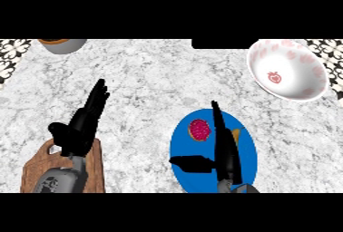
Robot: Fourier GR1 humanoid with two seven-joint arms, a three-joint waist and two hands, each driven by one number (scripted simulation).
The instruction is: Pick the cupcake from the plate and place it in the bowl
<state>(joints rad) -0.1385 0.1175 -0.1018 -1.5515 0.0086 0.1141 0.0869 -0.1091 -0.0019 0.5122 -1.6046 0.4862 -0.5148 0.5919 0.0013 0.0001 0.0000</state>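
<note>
**Right hand open over the plate, cupcake just beside its fingers**

Here the surface is a grey-white marbled counter, with patterned black-and-white tiling showing at the far left and far right corners. Nearest, at the lower left, a brown wooden board lies under the left forearm; the left hand is above it, fingers straight and open, pointing away toward the far edge, resting and holding nothing.

At the lower right sits the blue plate. The right hand is over it, fingers straight and stretched away, thumb spread out to the left, gripping nothing. The cupcake lies on the plate's far left part, just to the left of those fingers. It shows its pink-red top from above and looks roughly round, so no long axis can be told.

Farther off, at the right, is the white bowl with pink markings, well apart from the plate. At the far left edge a grey container is partly cut off.
</note>
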